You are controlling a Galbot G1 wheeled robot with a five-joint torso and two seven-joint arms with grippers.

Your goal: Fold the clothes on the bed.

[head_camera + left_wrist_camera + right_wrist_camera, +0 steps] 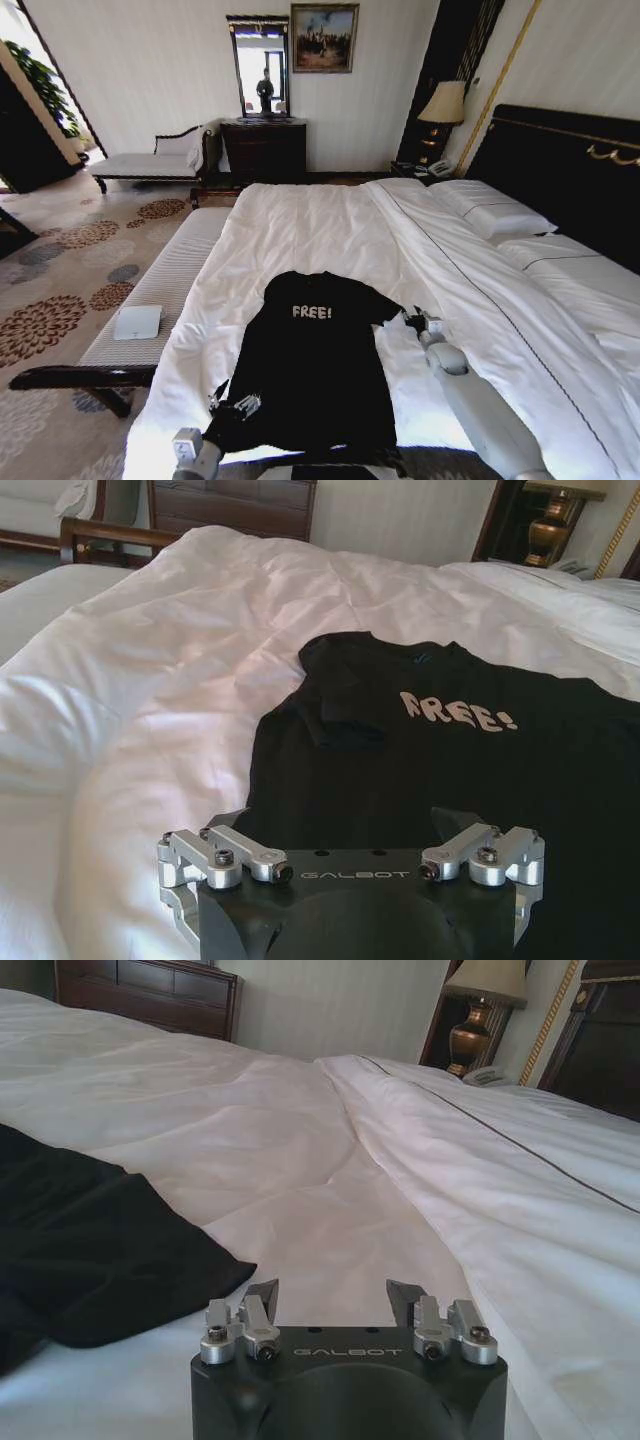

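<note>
The black T-shirt point(315, 370) lies spread flat on the white duvet point(330, 225) near the foot of the bed point(560, 300), white "FREE!" lettering point(311, 312) facing up. The left gripper point(350, 825) rests over its lower hem, jaws released; "GALBOT" is printed on its body. The right gripper point(332, 1295), likewise marked, sits open on the duvet just beside the shirt's sleeve point(150, 1250).

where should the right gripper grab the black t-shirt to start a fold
Probably the sleeve on the robot's right. The T-shirt lies flat on the duvet, chest up, and that sleeve's edge sits just ahead of the open right gripper. Come in low from the shirt's right side and pinch the hem. The left gripper is open over the lower left edge.
</note>
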